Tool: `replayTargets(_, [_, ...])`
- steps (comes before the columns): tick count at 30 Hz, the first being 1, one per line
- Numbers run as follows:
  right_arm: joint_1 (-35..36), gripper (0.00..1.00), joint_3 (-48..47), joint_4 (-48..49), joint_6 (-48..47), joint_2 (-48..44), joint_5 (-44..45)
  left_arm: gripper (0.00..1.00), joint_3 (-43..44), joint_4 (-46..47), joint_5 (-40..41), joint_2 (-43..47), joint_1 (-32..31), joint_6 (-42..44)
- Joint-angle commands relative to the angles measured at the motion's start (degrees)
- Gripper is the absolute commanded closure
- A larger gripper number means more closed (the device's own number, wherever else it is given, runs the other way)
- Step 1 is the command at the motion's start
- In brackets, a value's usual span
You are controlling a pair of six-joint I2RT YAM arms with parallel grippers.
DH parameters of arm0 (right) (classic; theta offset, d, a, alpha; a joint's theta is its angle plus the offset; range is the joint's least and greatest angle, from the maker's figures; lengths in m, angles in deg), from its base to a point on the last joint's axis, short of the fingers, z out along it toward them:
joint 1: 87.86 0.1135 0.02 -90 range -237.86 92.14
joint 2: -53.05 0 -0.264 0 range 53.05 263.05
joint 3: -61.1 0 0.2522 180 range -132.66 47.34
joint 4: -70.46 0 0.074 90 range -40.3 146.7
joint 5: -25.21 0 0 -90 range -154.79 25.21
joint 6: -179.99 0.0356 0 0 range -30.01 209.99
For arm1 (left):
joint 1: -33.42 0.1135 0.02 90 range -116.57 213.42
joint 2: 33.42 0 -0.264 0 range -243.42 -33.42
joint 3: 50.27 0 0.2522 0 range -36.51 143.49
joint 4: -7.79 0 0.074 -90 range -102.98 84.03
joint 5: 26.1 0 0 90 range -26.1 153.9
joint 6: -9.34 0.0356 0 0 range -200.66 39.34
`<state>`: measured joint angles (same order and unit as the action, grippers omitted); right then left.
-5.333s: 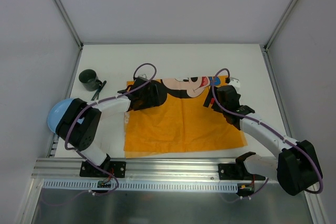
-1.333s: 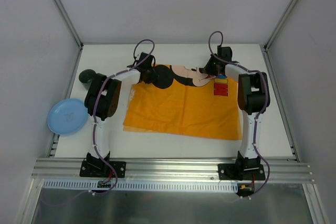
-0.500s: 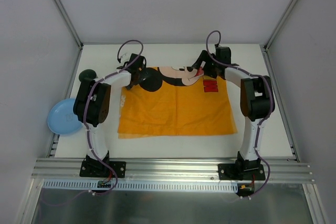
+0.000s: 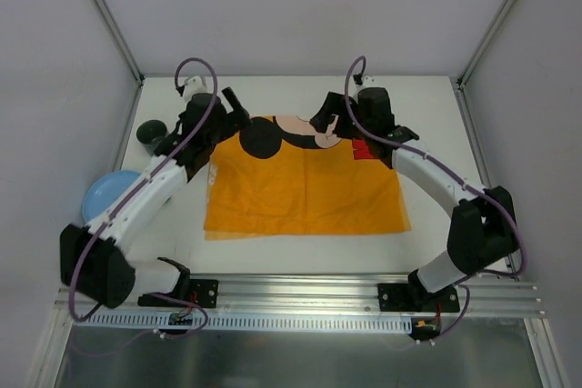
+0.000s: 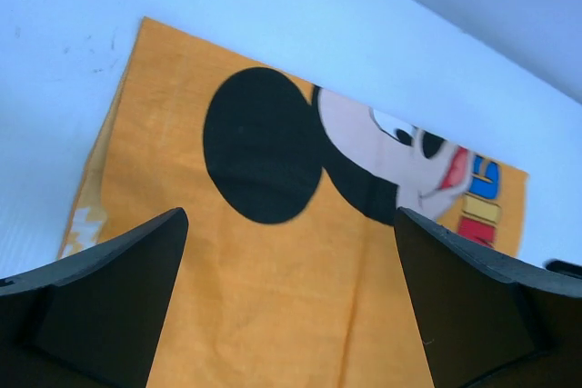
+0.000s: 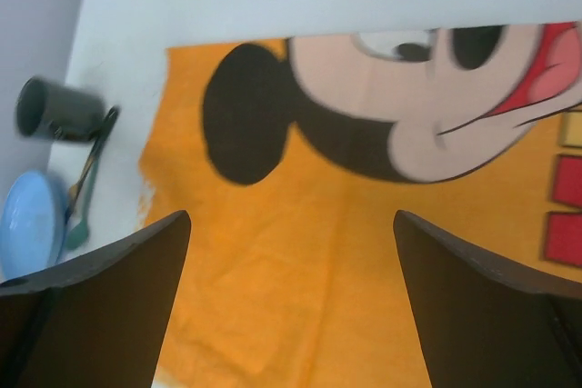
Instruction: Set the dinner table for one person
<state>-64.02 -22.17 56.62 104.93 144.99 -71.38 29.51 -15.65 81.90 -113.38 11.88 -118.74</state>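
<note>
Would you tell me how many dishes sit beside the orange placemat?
2: a dark cup left of the placemat's far corner, and a blue plate nearer the arm bases, at the table's left edge. The left arm may hide others.

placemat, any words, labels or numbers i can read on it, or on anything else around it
No text here can be read.
Placemat: coloured letter blocks near its far edge, cut off or blurred in every view, not readable.
Cup: no marking can be made out.
Plate: no marking can be made out.
Table: no text shows.
</note>
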Motion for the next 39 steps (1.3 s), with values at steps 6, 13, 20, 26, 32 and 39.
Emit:
replayTargets(6, [17.1, 0.01, 9.5, 3.2, 6.1, -8.4, 6.2, 0.02, -21.0, -7.8, 11.8, 31.9, -3.6, 0.3])
replayTargets(13, [27.4, 0.01, 8.8, 1.2, 6.1, -5.3, 12.5, 0.03, -26.3, -34.5, 32.7, 43.2, -3.4, -24.5])
replayTargets(20, [30.1, 0.01, 15.7, 4.5, 7.5, -6.9, 13.0, 0.03, -34.0, -48.8, 37.6, 45.2, 1.1, -45.1])
replayTargets(26, [30.8, 0.01, 22.1, 9.7, 8.7, -7.2, 10.8, 0.01, -43.3, -40.5, 30.4, 49.0, 3.9, -47.1])
replayTargets(32, [30.8, 0.01, 25.7, 12.4, 7.5, -7.2, 10.4, 0.01, -48.4, -12.9, 14.8, 54.5, 8.6, -22.0])
replayTargets(39, [30.7, 0.01, 27.9, 13.6, 6.1, -7.2, 10.4, 0.01, -56.1, 8.4, -14.8, 54.9, 26.3, -15.3])
